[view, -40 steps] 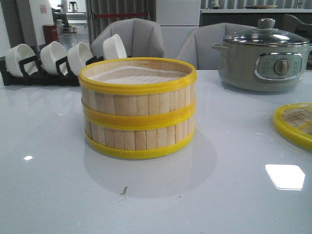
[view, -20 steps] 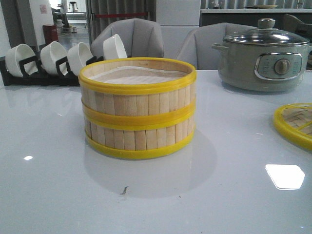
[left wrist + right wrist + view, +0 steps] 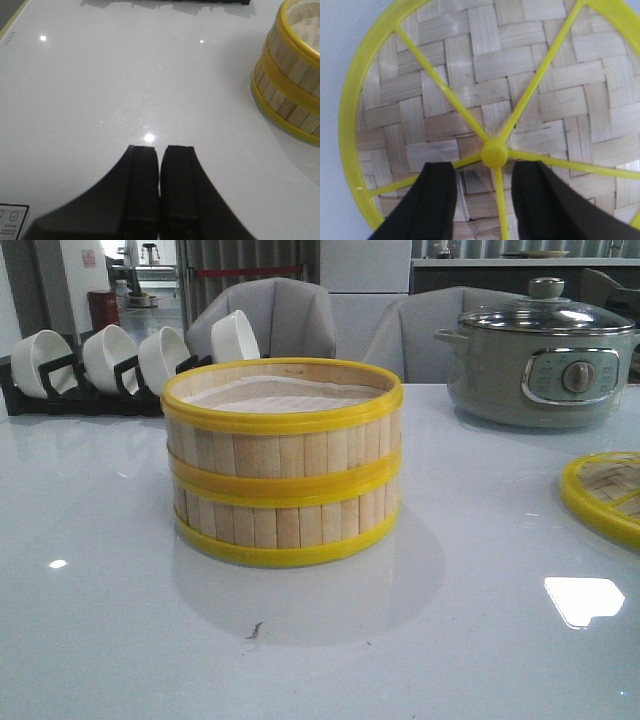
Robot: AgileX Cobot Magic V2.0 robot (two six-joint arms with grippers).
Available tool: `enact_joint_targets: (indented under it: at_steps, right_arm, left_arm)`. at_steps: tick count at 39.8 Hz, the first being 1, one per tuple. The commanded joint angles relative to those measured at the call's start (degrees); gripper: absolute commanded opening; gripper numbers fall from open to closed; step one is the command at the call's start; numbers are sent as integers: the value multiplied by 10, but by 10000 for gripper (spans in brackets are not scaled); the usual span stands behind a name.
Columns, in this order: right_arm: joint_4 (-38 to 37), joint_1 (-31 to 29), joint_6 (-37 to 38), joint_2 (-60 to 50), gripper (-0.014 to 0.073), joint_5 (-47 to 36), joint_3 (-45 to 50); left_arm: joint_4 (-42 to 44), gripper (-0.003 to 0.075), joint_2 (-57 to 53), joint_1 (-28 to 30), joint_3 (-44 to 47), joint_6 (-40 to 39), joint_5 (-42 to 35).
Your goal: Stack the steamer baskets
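Two steamer baskets (image 3: 282, 462) stand stacked one on the other in the middle of the table, bamboo slats with yellow rims and a pale liner inside the top one. The stack also shows in the left wrist view (image 3: 292, 85). My left gripper (image 3: 160, 148) is shut and empty above bare table, well apart from the stack. My right gripper (image 3: 482, 172) is open and hovers over the flat woven-bamboo lid (image 3: 530, 90), its fingers either side of a yellow spoke just short of the yellow knob (image 3: 494, 152). Neither gripper shows in the front view.
The lid's edge (image 3: 605, 495) lies at the table's right side. A grey electric pot with a glass lid (image 3: 540, 350) stands at the back right. A black rack with white bowls (image 3: 120, 365) stands at the back left. Grey chairs are behind the table.
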Motion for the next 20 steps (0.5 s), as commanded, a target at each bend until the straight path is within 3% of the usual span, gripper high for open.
enact_joint_targets:
  at_steps: [1,20]
  right_arm:
    - [0,-3,-2,-24,392,-16,-21]
    - [0,-3,-2,-16,392,-32,-21]
  left_arm:
    - [-1,85,1,-3,-16,-4,-44]
    - [-1,85,1,-3,-16,-4,-44]
